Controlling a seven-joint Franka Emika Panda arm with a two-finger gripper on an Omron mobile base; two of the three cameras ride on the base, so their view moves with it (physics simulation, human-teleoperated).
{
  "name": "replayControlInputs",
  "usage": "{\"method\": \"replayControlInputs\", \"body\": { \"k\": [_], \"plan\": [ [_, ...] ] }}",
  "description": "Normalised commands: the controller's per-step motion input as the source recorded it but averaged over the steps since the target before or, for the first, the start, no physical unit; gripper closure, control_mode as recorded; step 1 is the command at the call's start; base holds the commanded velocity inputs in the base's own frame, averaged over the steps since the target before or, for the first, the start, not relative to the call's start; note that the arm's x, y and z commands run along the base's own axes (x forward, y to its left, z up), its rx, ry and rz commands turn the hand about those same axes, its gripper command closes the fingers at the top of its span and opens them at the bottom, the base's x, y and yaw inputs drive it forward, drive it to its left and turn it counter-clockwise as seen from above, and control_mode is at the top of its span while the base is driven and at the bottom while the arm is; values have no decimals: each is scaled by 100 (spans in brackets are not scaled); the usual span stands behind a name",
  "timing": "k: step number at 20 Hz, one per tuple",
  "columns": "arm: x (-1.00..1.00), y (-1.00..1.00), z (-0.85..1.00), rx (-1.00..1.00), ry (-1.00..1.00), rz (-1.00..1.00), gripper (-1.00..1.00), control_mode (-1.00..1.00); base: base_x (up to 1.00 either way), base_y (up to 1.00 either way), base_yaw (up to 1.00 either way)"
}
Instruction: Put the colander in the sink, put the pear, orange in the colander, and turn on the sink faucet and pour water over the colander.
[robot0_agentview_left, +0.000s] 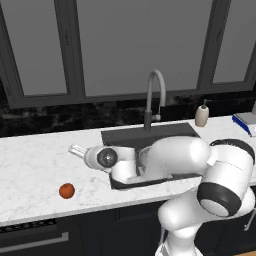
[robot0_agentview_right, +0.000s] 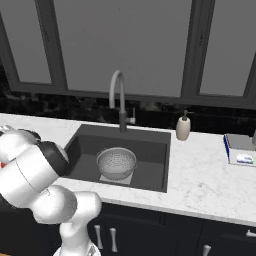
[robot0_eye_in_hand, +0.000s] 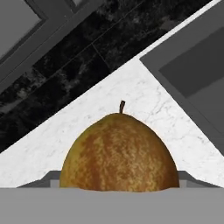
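Observation:
The olive-brown pear (robot0_eye_in_hand: 119, 151), stem up, sits close in front of the hand camera, over the white marble counter left of the sink (robot0_eye_in_hand: 192, 74). My gripper (robot0_agentview_left: 75, 149) reaches low over the counter just left of the sink (robot0_agentview_left: 150, 134) and is shut on the pear, which spans the gap between the fingers. Whether the pear still rests on the counter I cannot tell. The orange (robot0_agentview_left: 66, 190) lies on the counter near the front edge, nearer than the gripper. The pale perforated colander (robot0_agentview_right: 116, 162) stands in the sink (robot0_agentview_right: 150, 150), holding no fruit. The arched faucet (robot0_agentview_left: 155, 95) (robot0_agentview_right: 119, 97) rises behind the basin with no water running.
A beige soap dispenser (robot0_agentview_left: 202, 115) (robot0_agentview_right: 183, 127) stands right of the faucet. A blue and white box (robot0_agentview_right: 239, 149) lies on the counter at the far right. A black backsplash and dark window frames close off the back of the counter.

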Motion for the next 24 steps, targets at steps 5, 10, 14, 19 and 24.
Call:
{"method": "replayControlInputs", "body": {
  "k": [5, 10, 14, 19, 24],
  "plan": [
    [-28, -79, 100, 35, 28, -26, 100, -100, 0, 0, 0],
    [-11, -65, 100, 24, 41, -19, 100, -100, 0, 0, 0],
    [-9, -53, 100, 13, 46, -11, 100, -100, 0, 0, 0],
    [-41, -86, 60, 13, 16, -21, 100, -100, 0, 0, 0],
    [-30, -100, -6, 15, 0, -33, 100, -100, 0, 0, 0]
  ]
}}
